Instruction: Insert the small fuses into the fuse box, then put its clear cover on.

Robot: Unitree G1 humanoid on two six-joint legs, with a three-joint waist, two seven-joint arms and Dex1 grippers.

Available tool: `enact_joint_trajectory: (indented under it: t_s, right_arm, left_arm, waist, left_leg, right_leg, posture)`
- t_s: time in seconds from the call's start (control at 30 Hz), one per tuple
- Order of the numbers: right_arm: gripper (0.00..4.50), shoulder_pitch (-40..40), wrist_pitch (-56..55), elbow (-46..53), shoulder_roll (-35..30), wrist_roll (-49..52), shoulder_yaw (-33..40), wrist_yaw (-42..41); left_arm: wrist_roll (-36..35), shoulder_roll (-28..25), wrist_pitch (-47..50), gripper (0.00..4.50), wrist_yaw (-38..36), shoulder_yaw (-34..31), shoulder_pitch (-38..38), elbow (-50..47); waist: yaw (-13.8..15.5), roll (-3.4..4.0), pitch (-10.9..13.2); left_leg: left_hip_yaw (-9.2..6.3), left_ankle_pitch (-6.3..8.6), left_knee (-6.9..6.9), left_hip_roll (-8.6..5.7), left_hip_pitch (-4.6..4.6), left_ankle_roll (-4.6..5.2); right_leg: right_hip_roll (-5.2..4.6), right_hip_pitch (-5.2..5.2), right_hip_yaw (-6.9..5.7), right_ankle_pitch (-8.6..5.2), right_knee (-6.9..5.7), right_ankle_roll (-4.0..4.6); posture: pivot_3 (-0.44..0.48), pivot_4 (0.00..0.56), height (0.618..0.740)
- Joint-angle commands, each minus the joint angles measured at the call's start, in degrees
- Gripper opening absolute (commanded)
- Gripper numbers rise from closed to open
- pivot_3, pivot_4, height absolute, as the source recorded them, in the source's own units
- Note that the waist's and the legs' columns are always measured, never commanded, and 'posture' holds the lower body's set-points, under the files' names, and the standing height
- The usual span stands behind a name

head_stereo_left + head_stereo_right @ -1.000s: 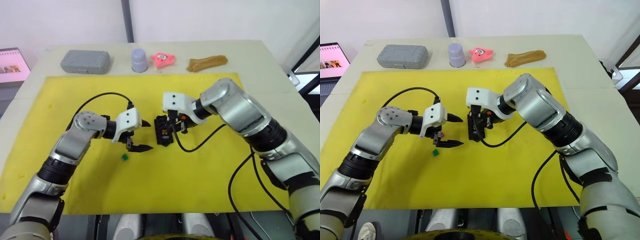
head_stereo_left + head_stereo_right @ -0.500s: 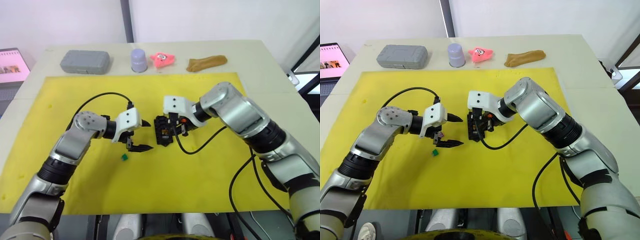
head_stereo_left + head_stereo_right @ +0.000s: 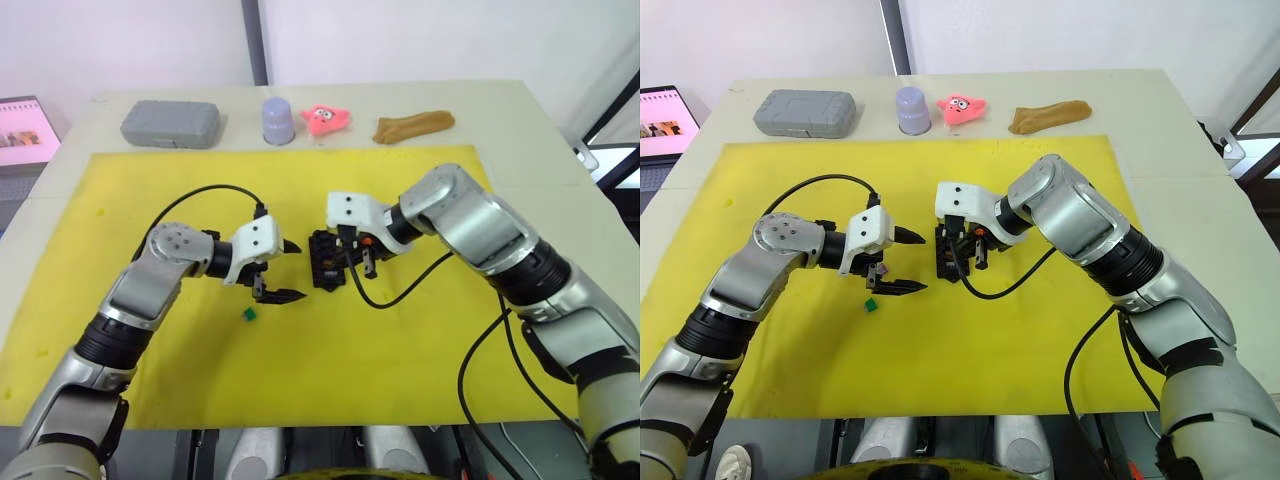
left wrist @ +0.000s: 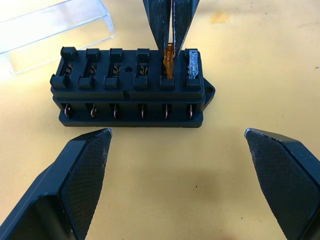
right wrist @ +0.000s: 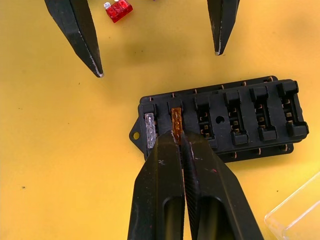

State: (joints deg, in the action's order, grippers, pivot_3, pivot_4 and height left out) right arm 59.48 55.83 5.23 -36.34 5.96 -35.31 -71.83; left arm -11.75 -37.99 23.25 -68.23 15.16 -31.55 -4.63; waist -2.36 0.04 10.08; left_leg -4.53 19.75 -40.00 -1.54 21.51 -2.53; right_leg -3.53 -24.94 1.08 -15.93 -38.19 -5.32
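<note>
The black scalloped fuse box lies on the yellow mat — right hand clamped on a translucent amber fuse in a slot beside a grey fuse. Left hand gapes apart; clear cover just beside the box.

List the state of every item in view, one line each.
fuse box: flat on mat, uncovered, four slots empty
grey fuse: seated in end slot
amber fuse: partly in second slot
right gripper: shut on amber fuse
left gripper: open
clear cover: off, beside box
</note>
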Motion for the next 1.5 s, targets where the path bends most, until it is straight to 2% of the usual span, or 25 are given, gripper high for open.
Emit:
enact_joint_trajectory:
  t_s: [0.03, 0.67, 1.03, 1.5]
  right_arm:
    - [0.04, 1.6, 0.3, 0.7, 0.1, 0.1, 0.9, 0.4]
    - [0.04, 5.4, 2.1, 3.7, -0.9, 0.1, 0.5, 0.5]
    - [0.04, 4.5, 12.7, 6.3, -2.1, 5.3, -1.6, -1.9]
    - [0.04, 6.1, 23.5, 5.4, 0.8, 11.1, 0.6, 5.2]
  left_arm:
    - [0.0, -0.3, -0.7, 4.5, 0.1, -0.7, -0.8, -0.8]
    - [0.1, 0.0, -1.0, 4.5, -0.1, -0.4, -1.3, -0.3]
    - [-0.1, 0.6, -1.2, 4.5, -0.3, -0.4, -1.7, 0.0]
    - [0.2, 2.5, -1.4, 4.5, -0.3, 0.3, -1.9, -0.2]
  waist:
    - [0.0, 0.0, 0.0]
    - [0.0, 0.0, 0.0]
    - [0.0, 0.0, 0.0]
    - [0.0, 0.0, 0.0]
  left_leg:
    - [0.0, 0.0, 0.0, 0.0, 0.0, 0.0]
    - [0.0, 0.0, 0.01, 0.0, 0.02, 0.0]
    - [-0.01, 0.0, 0.0, -0.01, 0.03, 0.0]
    - [-0.01, 0.0, 0.01, -0.01, 0.02, 0.0]
  right_leg:
    - [0.0, 0.0, 0.0, 0.0, 0.0, 0.0]
    - [0.0, -0.02, 0.0, 0.0, 0.0, 0.0]
    - [-0.01, -0.03, 0.0, 0.0, 0.0, 0.0]
    - [-0.02, -0.02, 0.0, 0.0, 0.0, 0.0]
  posture:
    - [0.0, 0.15, 0.74]
    - [0.0, 0.15, 0.74]
    - [0.0, 0.15, 0.74]
    - [0.0, 0.15, 0.74]
